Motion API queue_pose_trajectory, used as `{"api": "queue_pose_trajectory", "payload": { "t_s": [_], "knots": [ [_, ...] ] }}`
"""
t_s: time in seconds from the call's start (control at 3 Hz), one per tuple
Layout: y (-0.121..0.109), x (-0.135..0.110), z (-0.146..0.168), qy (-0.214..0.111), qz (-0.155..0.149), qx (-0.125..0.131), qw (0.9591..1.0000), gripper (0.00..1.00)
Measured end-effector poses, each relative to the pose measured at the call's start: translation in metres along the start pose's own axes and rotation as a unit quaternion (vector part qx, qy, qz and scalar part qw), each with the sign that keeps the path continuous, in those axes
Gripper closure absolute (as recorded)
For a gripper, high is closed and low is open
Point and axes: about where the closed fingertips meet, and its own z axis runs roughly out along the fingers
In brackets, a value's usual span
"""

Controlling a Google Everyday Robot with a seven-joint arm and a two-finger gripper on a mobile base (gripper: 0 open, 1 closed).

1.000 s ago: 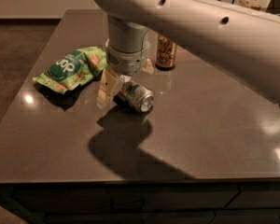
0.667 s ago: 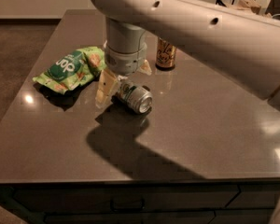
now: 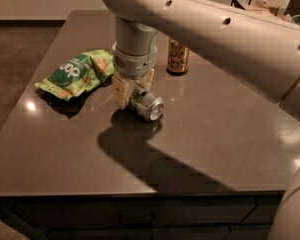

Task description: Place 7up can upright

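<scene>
One small metal 7up can [image 3: 149,106], silver-white with green marks and a round shiny end facing the camera, lies on its side on the smooth dark table [image 3: 215,134]. The gripper [image 3: 135,91] sits at the can's far end; whether it grips cannot be told. A crinkled green snack bag [image 3: 77,74] lies to the left, and a gold-brown can [image 3: 178,57] stands upright behind.

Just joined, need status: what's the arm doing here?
The robot's one arm reaches down with its gripper at the 7up can, which lies on its side on the dark table, not yet upright. A green snack bag lies at the view's left, and a gold-brown can stands behind.
</scene>
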Motion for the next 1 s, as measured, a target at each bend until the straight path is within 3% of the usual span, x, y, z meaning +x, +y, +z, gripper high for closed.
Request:
{"api": "queue_pose_trajectory", "payload": {
  "t_s": [0.33, 0.67, 1.0],
  "knots": [
    [0.001, -0.001, -0.008, -0.024, -0.017, -0.021, 0.9993, 0.63],
    [0.002, 0.001, -0.028, -0.071, -0.044, -0.029, 0.9961, 0.87],
    [0.004, 0.004, -0.058, -0.147, -0.066, -0.038, 0.9862, 1.00]
  ]
}}
